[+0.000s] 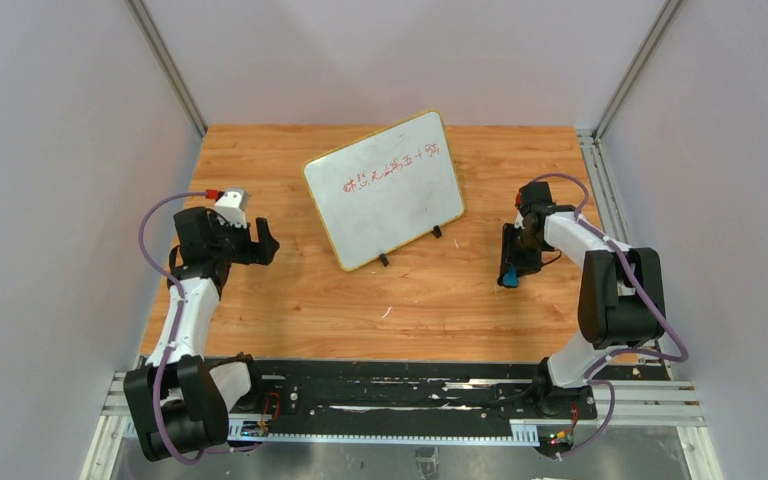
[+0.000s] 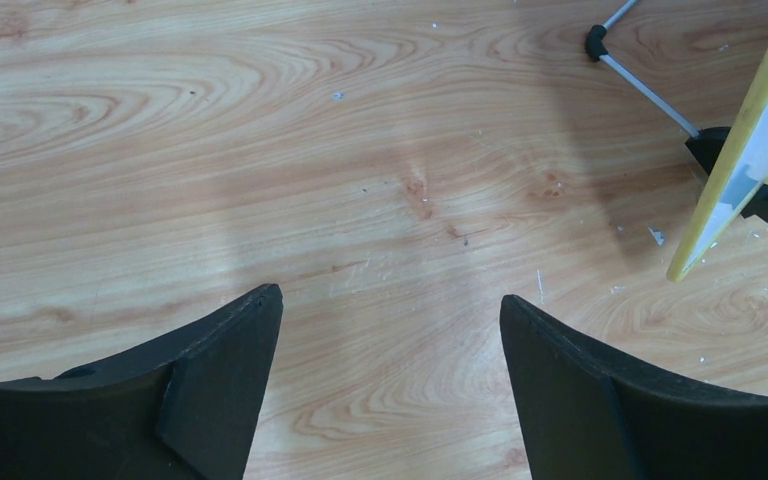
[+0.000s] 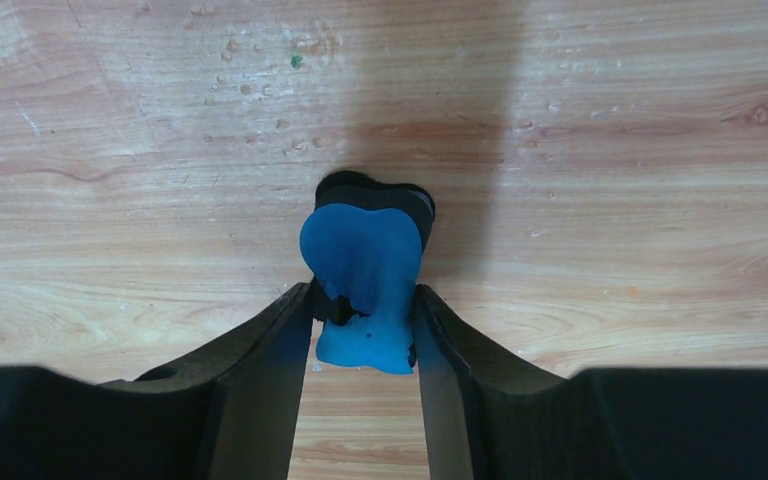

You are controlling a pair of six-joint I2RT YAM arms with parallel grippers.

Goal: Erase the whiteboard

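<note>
Holds a blue eraser (image 3: 362,280) in the right hand (image 3: 365,300), fingers narrowed tight against its two sides, dark pad at the far end beyond the fingertips. Keeps it low over the desk (image 1: 430,300), probably just lifted or about to be; cannot tell from the wrist view whether the pad touches the wood. Gripped by the body and not the pad, most likely to leave the wiping face free to press flat.

Finds the whiteboard (image 1: 384,188) well apart from that hand, off to its left and farther out, propped tilted on two small black feet (image 1: 384,260) with the face turned toward the arms. Shows red writing (image 1: 392,168) across the upper part, so nothing wiped yet. Calls next for carrying the eraser across and up to that line.

Left hand (image 2: 390,310) spread wide, holding nothing, hovering above bare wood. Sees the yellow frame edge ahead and to the right of its fingers, near but not touching. Seems stationed there to brace the board, since a light propped panel may slide or tip backward under a firm stroke.
</note>
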